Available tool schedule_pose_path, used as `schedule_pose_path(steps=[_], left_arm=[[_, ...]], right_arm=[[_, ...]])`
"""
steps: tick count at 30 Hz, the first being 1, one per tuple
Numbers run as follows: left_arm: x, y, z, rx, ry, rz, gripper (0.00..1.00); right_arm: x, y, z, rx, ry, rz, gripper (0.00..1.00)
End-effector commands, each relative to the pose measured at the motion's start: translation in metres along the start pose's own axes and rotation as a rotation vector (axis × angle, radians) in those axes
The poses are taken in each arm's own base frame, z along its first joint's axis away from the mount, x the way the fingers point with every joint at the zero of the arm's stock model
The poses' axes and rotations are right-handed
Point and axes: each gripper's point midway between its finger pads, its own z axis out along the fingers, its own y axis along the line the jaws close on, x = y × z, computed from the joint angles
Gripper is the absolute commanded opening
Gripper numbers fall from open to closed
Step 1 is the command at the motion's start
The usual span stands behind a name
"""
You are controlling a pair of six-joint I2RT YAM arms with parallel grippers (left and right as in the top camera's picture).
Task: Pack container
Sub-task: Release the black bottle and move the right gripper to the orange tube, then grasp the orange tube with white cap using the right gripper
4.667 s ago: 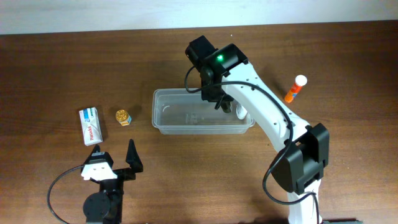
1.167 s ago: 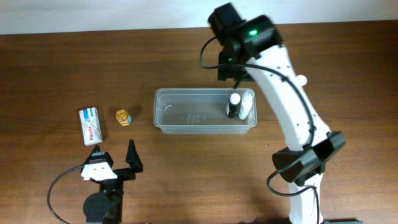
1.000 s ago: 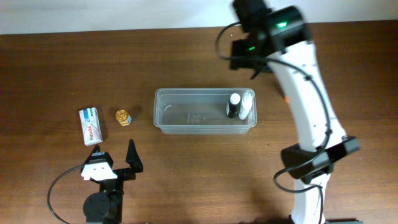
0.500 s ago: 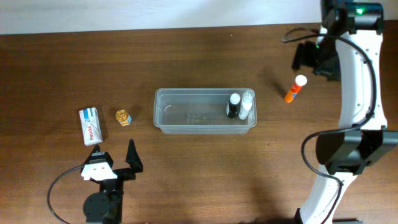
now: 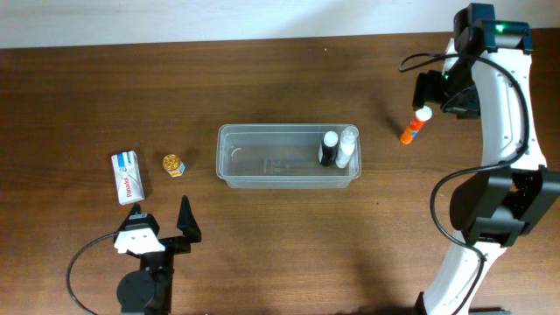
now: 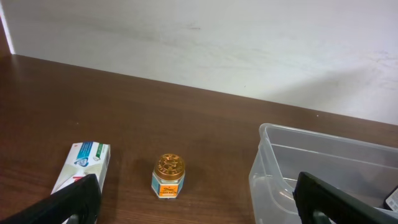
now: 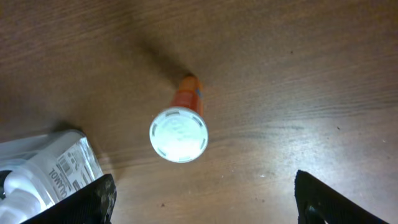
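Right end effector (image 7: 202, 190) hangs with its fingers apart and empty over an orange tube (image 7: 180, 127), whose white cap faces it. Left end effector (image 5: 161, 214) gapes wide and empty at the near edge. The container (image 5: 262, 166), clear, rectangular, round-cornered and rimmed, sits mid-tabletop (image 5: 262, 70), with two small bottles (image 5: 329, 147) in its right end.

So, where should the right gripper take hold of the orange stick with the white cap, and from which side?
The orange stick seems to stand upright, cap up. Come from straight above with the open right gripper and close across the white cap. It is round, so any finger direction fits.
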Motion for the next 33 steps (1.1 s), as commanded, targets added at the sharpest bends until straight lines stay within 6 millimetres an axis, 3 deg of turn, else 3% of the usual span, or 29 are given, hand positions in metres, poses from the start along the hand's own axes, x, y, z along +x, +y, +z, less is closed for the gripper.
schedule_pose_path(steps=[1,9,26,30,33], left_arm=[[0.0,0.0,0.0,0.002,-0.002,0.019,0.99],[0.0,0.0,0.0,0.002,-0.002,0.019,0.99],[0.0,0.0,0.0,0.002,-0.002,0.019,0.99],[0.0,0.0,0.0,0.002,-0.002,0.019,1.0],[0.0,0.0,0.0,0.002,-0.002,0.019,0.99]], right_arm=[[-0.001,0.006,0.021,-0.025,0.036,-0.031,0.83],[-0.006,0.009,0.044,-0.025,0.061,-0.068,0.72],[-0.006,0.02,0.078,-0.036,0.114,-0.092,0.64],[-0.008,0.023,0.078,-0.037,0.103,-0.099,0.5],[-0.008,0.023,0.078,-0.037,0.103,-0.099,0.34]])
